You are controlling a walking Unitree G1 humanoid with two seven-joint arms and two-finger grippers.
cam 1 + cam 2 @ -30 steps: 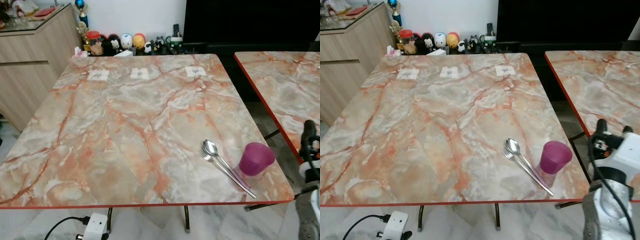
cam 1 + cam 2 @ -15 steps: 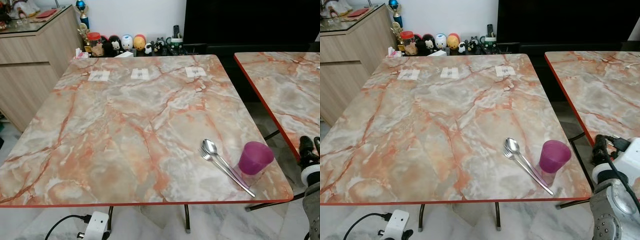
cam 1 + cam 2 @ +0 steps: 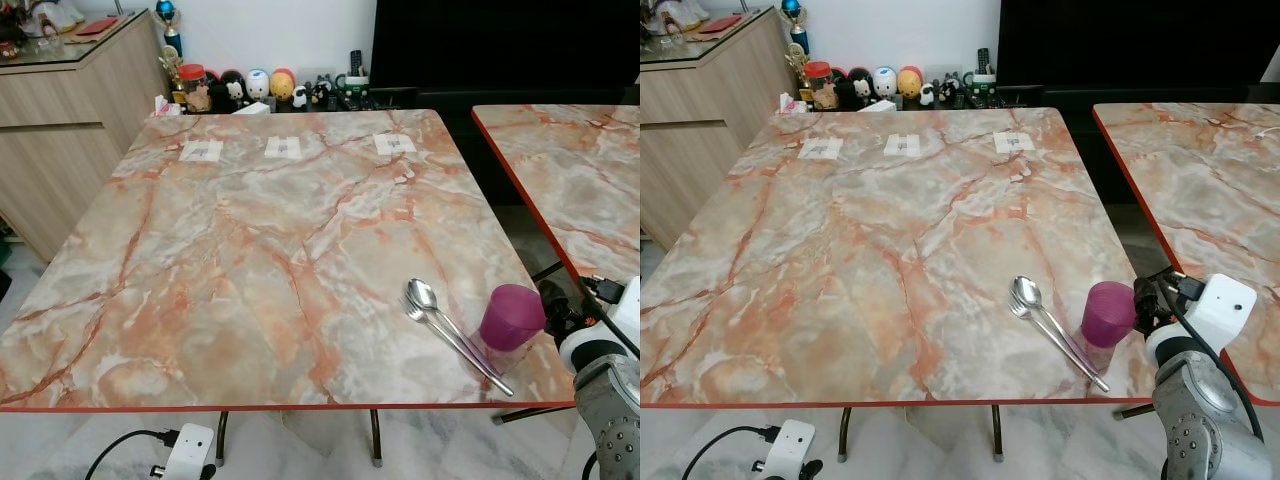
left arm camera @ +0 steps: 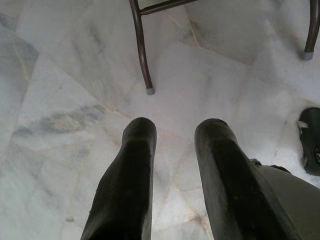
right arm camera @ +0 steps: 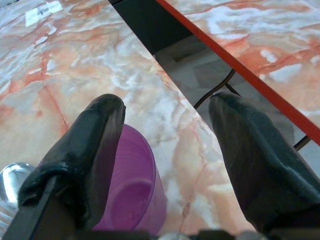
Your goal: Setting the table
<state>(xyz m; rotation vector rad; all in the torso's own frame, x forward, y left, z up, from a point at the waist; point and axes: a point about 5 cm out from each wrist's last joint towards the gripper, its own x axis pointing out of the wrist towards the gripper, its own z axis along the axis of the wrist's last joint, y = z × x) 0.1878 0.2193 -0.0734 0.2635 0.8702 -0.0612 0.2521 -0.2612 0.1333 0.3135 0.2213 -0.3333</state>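
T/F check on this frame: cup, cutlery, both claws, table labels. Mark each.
1. The purple cup stands upright near the table's right front corner. True.
2. The right claw is shut on the cup. False: its fingers are spread, with the cup beside one finger and not clamped.
3. A spoon and fork lie side by side just left of the cup. True.
4. The left claw holds the fork. False: it hangs open over the marble floor.
5. Three white labels sit along the table's far edge. True.
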